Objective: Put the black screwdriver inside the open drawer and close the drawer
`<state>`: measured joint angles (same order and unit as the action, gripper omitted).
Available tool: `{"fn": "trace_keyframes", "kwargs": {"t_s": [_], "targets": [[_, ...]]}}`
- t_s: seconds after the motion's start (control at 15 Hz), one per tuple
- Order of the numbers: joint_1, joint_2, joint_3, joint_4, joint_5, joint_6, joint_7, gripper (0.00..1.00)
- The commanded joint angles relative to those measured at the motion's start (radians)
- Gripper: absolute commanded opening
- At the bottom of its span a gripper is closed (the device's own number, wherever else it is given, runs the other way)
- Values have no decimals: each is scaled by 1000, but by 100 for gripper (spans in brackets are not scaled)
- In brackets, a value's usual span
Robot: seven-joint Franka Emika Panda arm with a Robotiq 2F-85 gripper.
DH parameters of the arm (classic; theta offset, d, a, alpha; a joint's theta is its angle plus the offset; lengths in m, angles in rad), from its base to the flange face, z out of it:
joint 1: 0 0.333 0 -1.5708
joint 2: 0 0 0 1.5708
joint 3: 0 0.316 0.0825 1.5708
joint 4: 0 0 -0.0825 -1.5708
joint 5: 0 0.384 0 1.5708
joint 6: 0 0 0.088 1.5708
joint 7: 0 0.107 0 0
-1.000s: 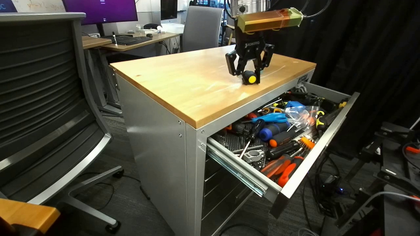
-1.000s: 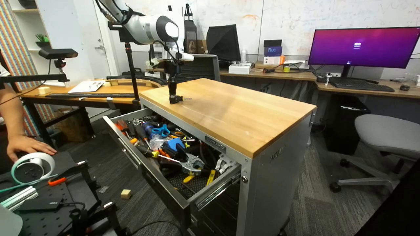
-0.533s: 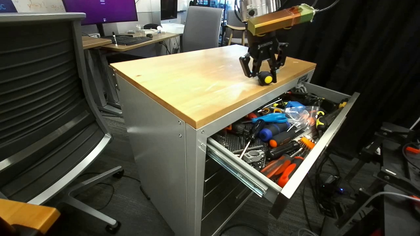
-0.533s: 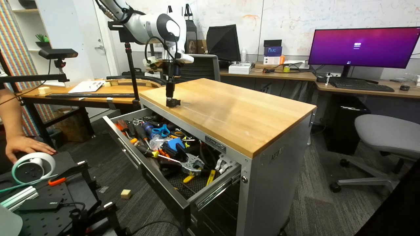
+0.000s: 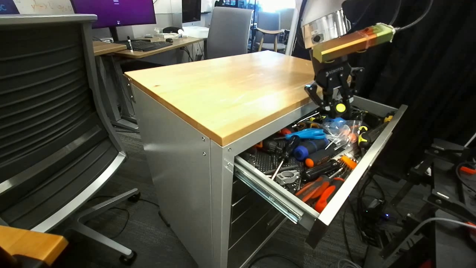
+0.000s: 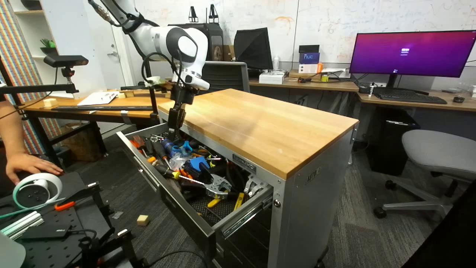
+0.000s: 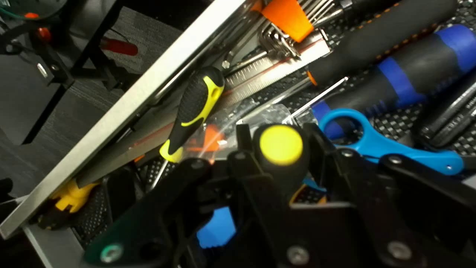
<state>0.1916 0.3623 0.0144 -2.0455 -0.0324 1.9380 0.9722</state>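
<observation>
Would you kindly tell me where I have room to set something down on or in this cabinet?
The wooden top shows bare wood to its edges. In the open drawer, a small patch of liner shows between the side wall and a long-shafted screwdriver. Around the blue scissors and clear plastic bag it is crowded, with the jaws holding the black screwdriver above.

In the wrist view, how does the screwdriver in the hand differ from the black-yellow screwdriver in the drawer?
The held screwdriver shows a round yellow end; the lying screwdriver has curved yellow strips. The held screwdriver is gripped by the hand, while the lying screwdriver rests in the drawer. Both are black and yellow.
</observation>
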Motion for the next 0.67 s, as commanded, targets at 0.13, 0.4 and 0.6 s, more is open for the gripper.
{"fn": "trace_keyframes", "kwargs": {"t_s": [0.13, 0.4, 0.6], "targets": [[-38, -102, 9, -157, 52, 116, -70, 80], [-79, -213, 14, -280, 120, 153, -228, 100], [-104, -265, 7, -359, 164, 120, -334, 100]]}}
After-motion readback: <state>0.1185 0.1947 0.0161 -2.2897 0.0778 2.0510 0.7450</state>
